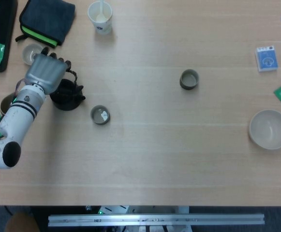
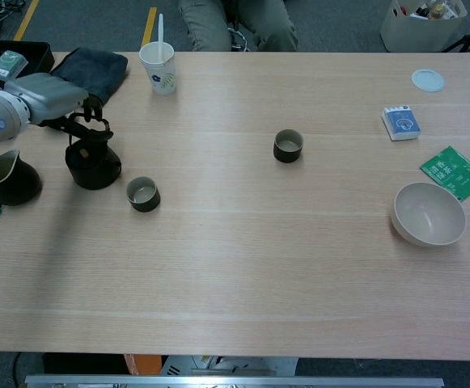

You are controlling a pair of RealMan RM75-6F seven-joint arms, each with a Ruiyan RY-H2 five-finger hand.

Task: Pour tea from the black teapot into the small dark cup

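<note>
The black teapot (image 1: pixel 68 94) (image 2: pixel 94 166) stands at the table's left side. My left hand (image 1: pixel 45 72) (image 2: pixel 50 95) is above it, with the fingers curled down around the top of its wire handle. A small dark cup (image 1: pixel 100 115) (image 2: pixel 143 194) sits just right of and nearer than the teapot, apart from it. A second small dark cup (image 1: pixel 189 79) (image 2: pixel 288 145) stands near the table's middle. My right hand shows in neither view.
A dark pitcher (image 2: pixel 8 179) stands left of the teapot. A paper cup (image 1: pixel 100 17) with a spoon and a dark pouch (image 1: pixel 46 19) lie behind. A pale bowl (image 1: pixel 269 129), a blue box (image 1: pixel 266 58) and a green packet (image 2: pixel 455 171) are at the right.
</note>
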